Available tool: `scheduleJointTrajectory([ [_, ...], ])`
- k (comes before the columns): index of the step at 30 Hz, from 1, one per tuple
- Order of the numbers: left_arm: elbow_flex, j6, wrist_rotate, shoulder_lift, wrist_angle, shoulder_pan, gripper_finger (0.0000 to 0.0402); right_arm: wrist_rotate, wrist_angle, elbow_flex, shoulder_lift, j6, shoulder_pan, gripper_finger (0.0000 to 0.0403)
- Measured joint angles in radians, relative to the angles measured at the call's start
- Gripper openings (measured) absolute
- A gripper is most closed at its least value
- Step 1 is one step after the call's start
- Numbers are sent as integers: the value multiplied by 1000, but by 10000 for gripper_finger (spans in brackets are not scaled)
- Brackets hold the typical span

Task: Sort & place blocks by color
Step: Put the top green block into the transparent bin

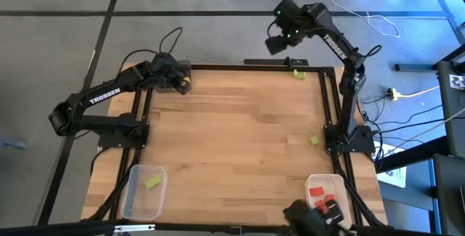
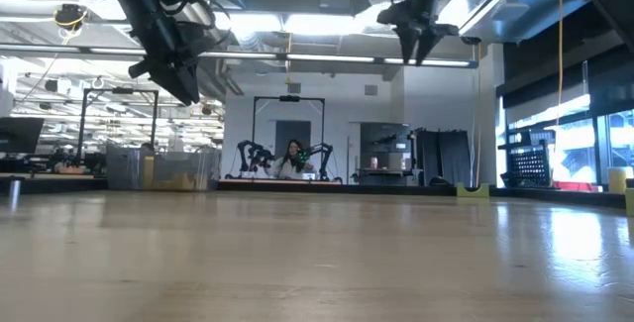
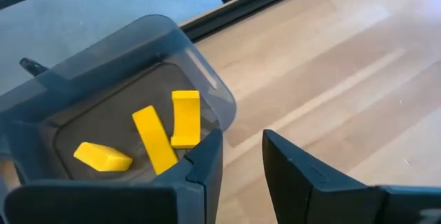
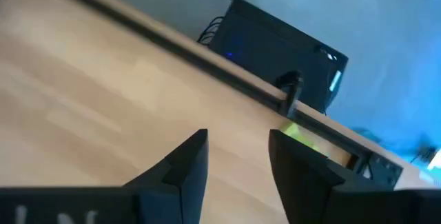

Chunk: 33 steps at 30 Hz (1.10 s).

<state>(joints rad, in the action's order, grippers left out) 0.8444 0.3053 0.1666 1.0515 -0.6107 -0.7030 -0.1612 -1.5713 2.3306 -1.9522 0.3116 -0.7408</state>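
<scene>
The blocks lie in several places. In the high view a light green block (image 1: 299,74) sits at the surface's (image 1: 240,134) far edge at about 1 o'clock, and another green block (image 1: 314,141) lies near the right edge at 4 o'clock. A third green block (image 1: 152,183) rests in the clear bin (image 1: 142,192) at 7 o'clock, and red blocks (image 1: 317,191) lie in a white bin (image 1: 325,194) at 5 o'clock.

Only the left wrist view shows three yellow blocks (image 3: 153,138) inside a dark bin (image 3: 124,79) at the far left corner; from above, the left tool (image 1: 176,81) covers this bin. Its fingers (image 3: 296,172) are apart, with nothing between them. The right wrist view shows the right tool (image 4: 238,156) also with fingers apart and empty, and a green block (image 4: 301,135) by the surface's edge. In the high view the right tool (image 1: 278,41) is beyond the far edge at 1 o'clock.

The low view shows both tools raised high, and a person far behind.

The word TROSSEN is readable on both arms.
</scene>
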Motion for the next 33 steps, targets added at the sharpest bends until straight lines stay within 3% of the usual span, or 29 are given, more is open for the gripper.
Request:
scheduleJointTrajectory([
  [8,0,8,15,0,-1,20,94,24,3,-56,2,51,-117,154],
  [19,0,28,16,1,-2,20,94,32,2,-416,0,80,-180,154],
  [24,0,30,16,1,-2,19,94,7,85,-572,0,72,-234,154],
  [33,0,55,16,1,-1,19,94,50,231,-692,0,128,-326,154],
])
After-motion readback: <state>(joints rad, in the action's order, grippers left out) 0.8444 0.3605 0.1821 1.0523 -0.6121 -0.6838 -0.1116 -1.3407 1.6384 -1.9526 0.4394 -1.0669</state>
